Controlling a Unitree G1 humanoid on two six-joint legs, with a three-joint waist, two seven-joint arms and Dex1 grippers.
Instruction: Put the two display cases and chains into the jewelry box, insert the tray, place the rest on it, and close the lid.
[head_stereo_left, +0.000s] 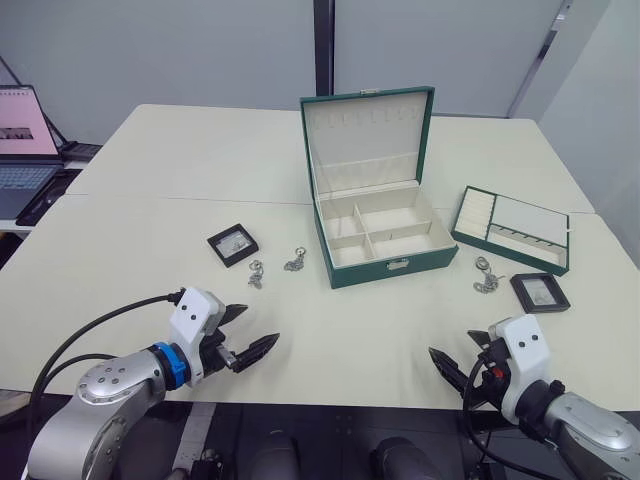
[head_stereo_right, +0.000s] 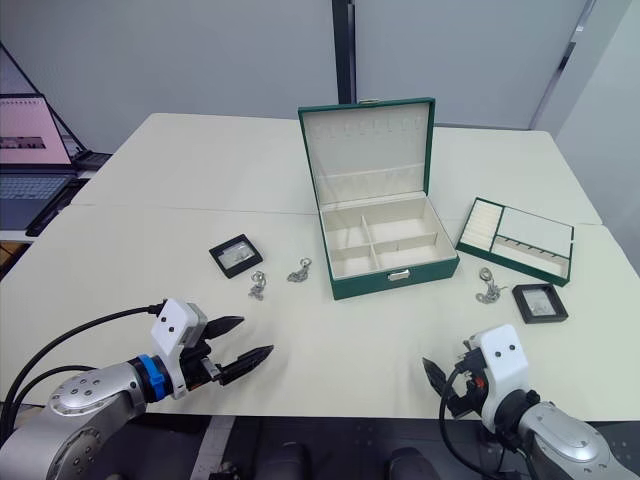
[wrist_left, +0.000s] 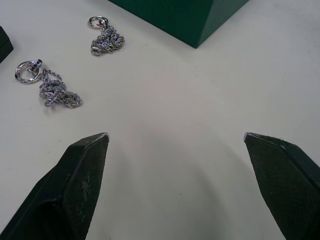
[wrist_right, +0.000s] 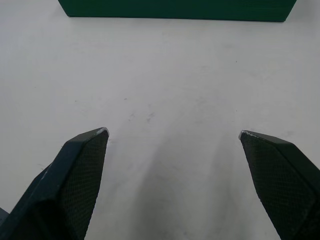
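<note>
The green jewelry box stands in the middle of the table with its cream-lined lid upright. The tray lies to its right. One display case rests left of the box, with two chains beside it. Another display case and a chain lie on the right. My left gripper hovers open near the front edge, short of the left chains. My right gripper is open and empty, facing the box's front wall.
A laptop sits on a side table at the far left. Black cables run from both wrists near the table's front edge. Bare tabletop lies between the grippers and the box.
</note>
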